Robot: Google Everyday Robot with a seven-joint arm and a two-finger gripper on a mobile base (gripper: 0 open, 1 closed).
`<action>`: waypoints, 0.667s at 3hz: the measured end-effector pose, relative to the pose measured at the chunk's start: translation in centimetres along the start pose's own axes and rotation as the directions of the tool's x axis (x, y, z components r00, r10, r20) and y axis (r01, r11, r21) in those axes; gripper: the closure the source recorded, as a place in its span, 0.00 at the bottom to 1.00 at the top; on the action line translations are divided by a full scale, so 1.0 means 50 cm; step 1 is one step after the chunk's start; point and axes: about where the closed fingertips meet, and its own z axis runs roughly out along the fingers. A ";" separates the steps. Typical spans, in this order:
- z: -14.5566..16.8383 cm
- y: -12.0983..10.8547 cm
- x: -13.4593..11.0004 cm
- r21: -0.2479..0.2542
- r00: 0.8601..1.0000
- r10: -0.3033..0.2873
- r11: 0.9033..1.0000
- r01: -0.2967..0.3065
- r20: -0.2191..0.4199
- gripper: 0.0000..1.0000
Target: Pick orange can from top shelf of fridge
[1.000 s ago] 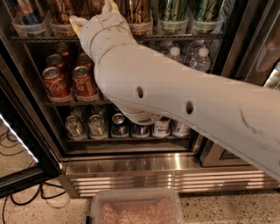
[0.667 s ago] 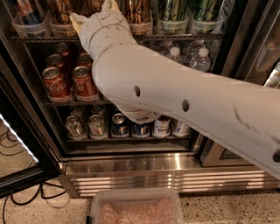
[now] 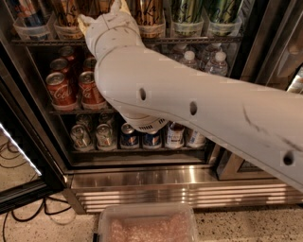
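One clear plastic tub (image 3: 144, 208) with pale pinkish contents sat nearest, at 6 o'clock on the speckled floor (image 3: 246, 227), with black cables (image 3: 28, 215) trailing at 8 o'clock. Just behind it rose the fridge (image 3: 156, 182), its ribbed stainless base spanning the lower part of the view and its open door (image 3: 19, 156) angled out at 9 o'clock. A thick white arm (image 3: 199, 108) crossed in front of the shelves, entering from 4 o'clock and bending upward toward 11 o'clock. Behind its elbow, the lowest visible rack held a row of silver cans (image 3: 94, 137) and blue cans (image 3: 142, 138). One rack higher, red cola cans (image 3: 71, 87) stood at 9 o'clock and water bottles (image 3: 203, 61) at 1 o'clock. Farthest up, the top shelf (image 3: 199, 40) ran across the frame at 12 o'clock, carrying clear trays (image 3: 33, 28) of tall cans. The gripper (image 3: 106, 12) was raised to that shelf at 11 o'clock, in front of the row of cans; it was partly open, with no held item visible. An orange can (image 3: 150, 13) stood upright in its tray just to the 3 o'clock side of the gripper, and another coppery can (image 3: 66, 12) stood at its 9 o'clock side. Green cans (image 3: 203, 10) filled the trays toward 1 o'clock.
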 end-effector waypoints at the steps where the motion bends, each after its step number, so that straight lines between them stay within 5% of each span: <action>1: 0.007 0.004 0.000 0.012 1.000 0.004 1.000 -0.004 -0.007 0.42; 2: 0.011 0.007 0.002 0.021 1.000 0.013 1.000 -0.013 -0.016 0.42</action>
